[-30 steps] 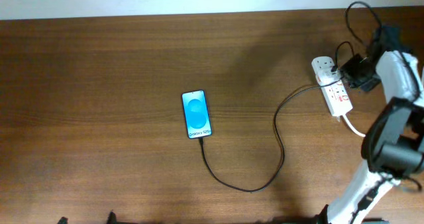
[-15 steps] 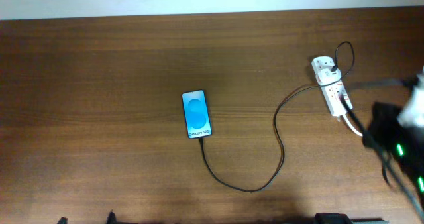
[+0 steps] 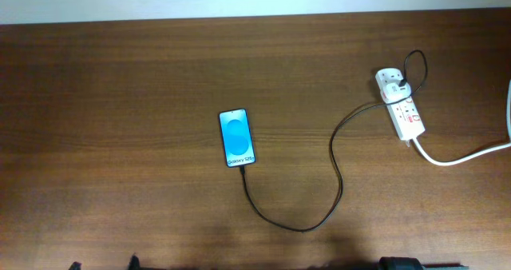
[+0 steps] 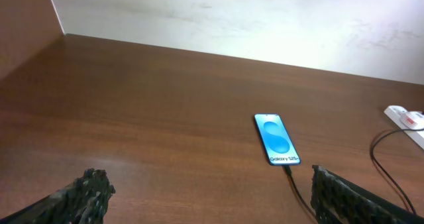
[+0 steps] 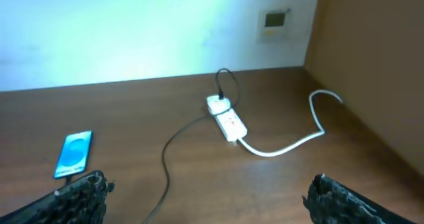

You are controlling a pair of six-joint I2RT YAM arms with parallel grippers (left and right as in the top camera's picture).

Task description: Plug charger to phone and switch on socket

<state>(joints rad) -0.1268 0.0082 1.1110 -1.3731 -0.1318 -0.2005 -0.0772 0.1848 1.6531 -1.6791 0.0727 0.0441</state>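
The phone (image 3: 237,138) lies flat mid-table with its blue screen lit, also in the left wrist view (image 4: 277,139) and the right wrist view (image 5: 74,154). The black charger cable (image 3: 336,172) meets the phone's near end, loops right and runs to a white adapter (image 3: 390,80) seated in the socket (image 3: 405,110). The white socket strip (image 5: 227,120) shows red markings. My left gripper (image 4: 209,187) hangs open, well short of the phone, nothing between its fingers. My right gripper (image 5: 209,191) is open and empty, far back from the socket. Only the tips of my left gripper's fingers appear in the overhead view.
A thick white cord (image 3: 467,153) runs from the socket to the table's right edge, curving in the right wrist view (image 5: 291,143). A pale wall (image 4: 265,18) borders the table's far side. A brown side panel (image 5: 371,65) stands at the right.
My right arm has pulled away from the socket and left the overhead view, and its gripper has gone from shut to open. Phone, cable and socket have not moved.
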